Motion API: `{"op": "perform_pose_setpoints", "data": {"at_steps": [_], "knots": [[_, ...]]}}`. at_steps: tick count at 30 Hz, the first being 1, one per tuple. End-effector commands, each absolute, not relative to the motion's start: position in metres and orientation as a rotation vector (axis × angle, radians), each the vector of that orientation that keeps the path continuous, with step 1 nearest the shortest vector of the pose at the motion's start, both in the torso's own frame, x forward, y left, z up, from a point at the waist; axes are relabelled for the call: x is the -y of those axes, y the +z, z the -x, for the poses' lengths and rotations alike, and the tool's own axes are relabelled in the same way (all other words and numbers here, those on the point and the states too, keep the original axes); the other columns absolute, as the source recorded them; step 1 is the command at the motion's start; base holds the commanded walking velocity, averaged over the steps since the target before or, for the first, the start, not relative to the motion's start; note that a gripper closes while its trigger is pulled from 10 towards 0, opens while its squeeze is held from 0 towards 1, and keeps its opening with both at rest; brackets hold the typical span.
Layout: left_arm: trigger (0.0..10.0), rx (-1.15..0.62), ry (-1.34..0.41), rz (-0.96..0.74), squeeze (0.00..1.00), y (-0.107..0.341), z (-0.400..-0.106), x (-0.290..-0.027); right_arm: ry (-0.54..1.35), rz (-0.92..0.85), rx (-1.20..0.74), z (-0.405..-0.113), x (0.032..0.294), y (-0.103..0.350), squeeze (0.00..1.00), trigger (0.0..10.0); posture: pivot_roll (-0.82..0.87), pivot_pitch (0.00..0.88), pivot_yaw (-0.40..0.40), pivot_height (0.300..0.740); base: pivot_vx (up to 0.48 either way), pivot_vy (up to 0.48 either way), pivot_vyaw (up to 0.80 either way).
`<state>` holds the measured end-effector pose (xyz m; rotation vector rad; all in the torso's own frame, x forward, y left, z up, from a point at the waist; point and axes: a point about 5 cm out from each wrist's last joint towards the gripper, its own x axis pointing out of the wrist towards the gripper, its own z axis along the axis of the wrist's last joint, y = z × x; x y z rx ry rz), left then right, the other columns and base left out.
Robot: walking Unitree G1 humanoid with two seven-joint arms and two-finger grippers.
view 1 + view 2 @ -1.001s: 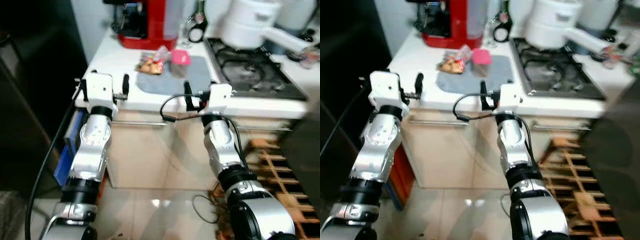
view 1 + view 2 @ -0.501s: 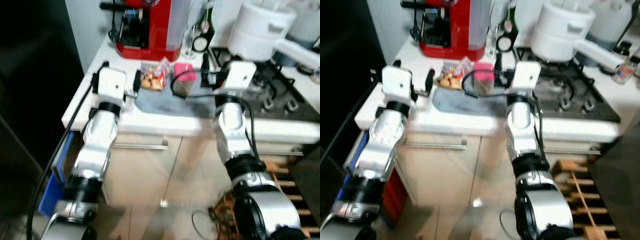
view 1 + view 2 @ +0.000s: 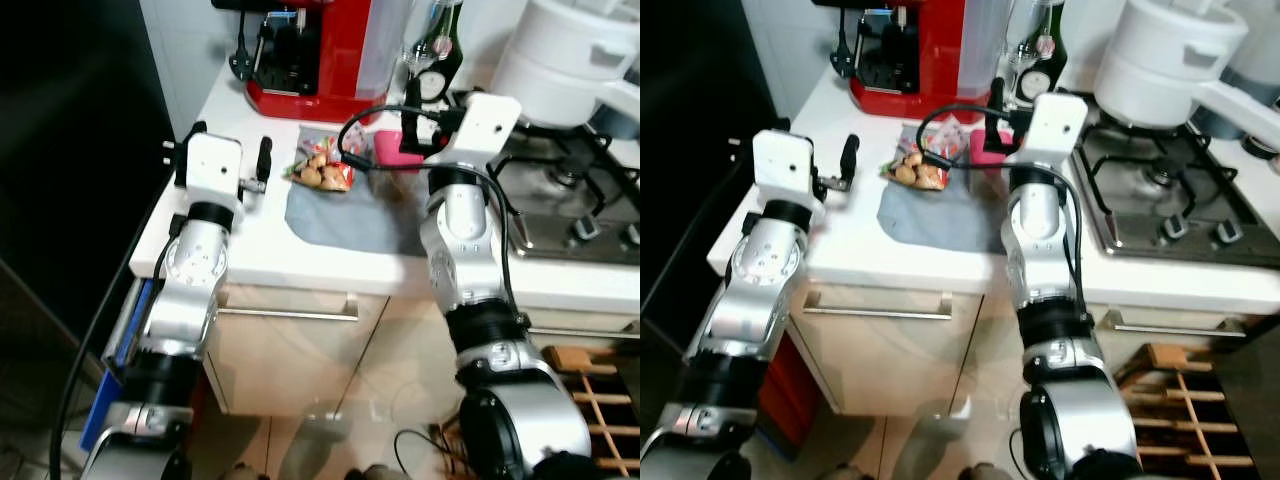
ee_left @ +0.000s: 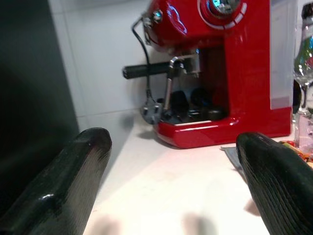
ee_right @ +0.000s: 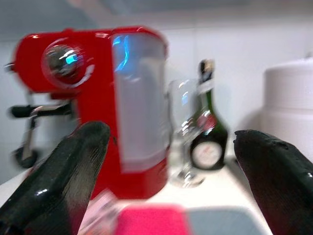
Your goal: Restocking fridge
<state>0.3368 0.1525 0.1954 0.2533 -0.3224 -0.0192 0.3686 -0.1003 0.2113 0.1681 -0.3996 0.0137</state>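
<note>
You have both arms raised over the white counter (image 3: 250, 250). Your left gripper (image 4: 171, 171) hovers above the counter's left end, its two black fingers (image 4: 63, 181) spread wide with nothing between them, pointing toward the red coffee machine (image 3: 320, 55) at the back. Your right gripper (image 5: 168, 166) is also wide open and empty, held over the far part of the grey mat (image 3: 340, 215), just above the pink container (image 3: 395, 150).

The snack packet (image 3: 322, 172) lies on the mat's back left corner, between your two grippers, with the pink container just to its right. Its printing is too small to read.

Behind them stand a clear glass (image 5: 183, 132) and a dark green bottle (image 5: 208, 132) with a round pale label; the label's writing is blurred and you cannot read it. The coffee machine shows a round dial on its front and no legible brand.

To your right is the gas hob (image 3: 570, 190), with a white pot (image 3: 575, 50) on a rear burner. A dark tall surface (image 3: 70, 150) stands beside the counter on your left
</note>
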Motion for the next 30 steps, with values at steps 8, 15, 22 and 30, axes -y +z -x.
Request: {"op": "perform_pose_setpoints", "data": {"at_steps": [8, 15, 22, 30], "knots": [[10.0, 0.330, -0.037, -0.265, 0.00, 0.199, -0.336, -0.152, -0.017, -0.170, 0.285, -0.358, 0.104, 0.196, 0.00, 10.0, 0.00, 0.000, -0.046, 0.740, 0.000, 0.000, 0.00], [10.0, 0.326, -0.050, -0.268, 0.00, 0.198, -0.336, -0.149, -0.010, -0.093, 0.161, -0.367, 0.103, 0.180, 0.00, 10.0, 0.01, 0.000, -0.051, 0.740, 0.000, 0.000, 0.00], [10.0, 0.327, -0.045, -0.272, 0.00, 0.197, -0.335, -0.150, 0.012, -0.086, 0.135, -0.372, 0.099, 0.177, 0.00, 10.0, 0.02, 0.000, -0.060, 0.740, 0.000, 0.000, 0.00], [10.0, 0.348, -0.100, -0.264, 0.00, 0.198, -0.329, -0.151, 0.065, -0.076, 0.181, -0.374, 0.084, 0.185, 0.00, 10.0, 0.02, 0.000, -0.058, 0.740, 0.000, 0.000, 0.00]]}}
